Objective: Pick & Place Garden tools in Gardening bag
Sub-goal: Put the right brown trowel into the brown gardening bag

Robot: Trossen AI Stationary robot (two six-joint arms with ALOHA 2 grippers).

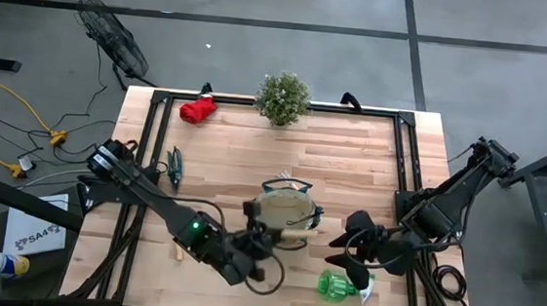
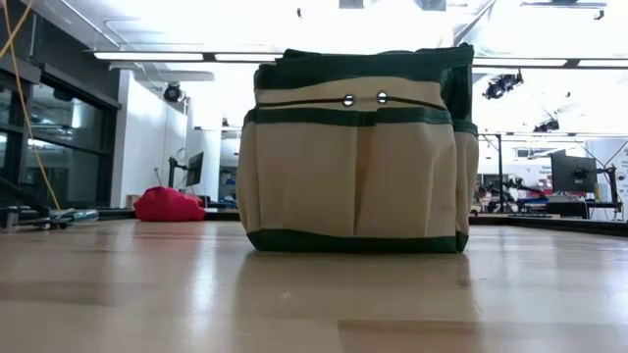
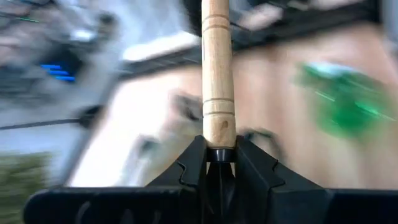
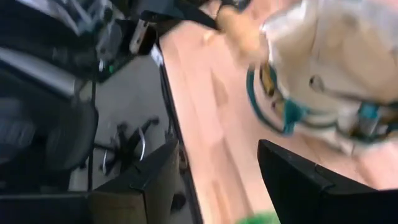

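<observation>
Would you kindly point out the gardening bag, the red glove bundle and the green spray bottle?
gardening bag [image 2: 353, 167], low view, on its tan front pocket panel.
red glove bundle [image 1: 197, 110], high view, on the bundle's middle.
green spray bottle [image 1: 335, 285], high view, on its green body.

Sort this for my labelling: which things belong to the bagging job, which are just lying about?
Job: tan fabric bag with green trim; wooden-handled trowel in the left pincer; red glove bundle; grey-green pruning shears; green spray bottle.
Lying about: bushy potted plant; black floor fan.
</observation>
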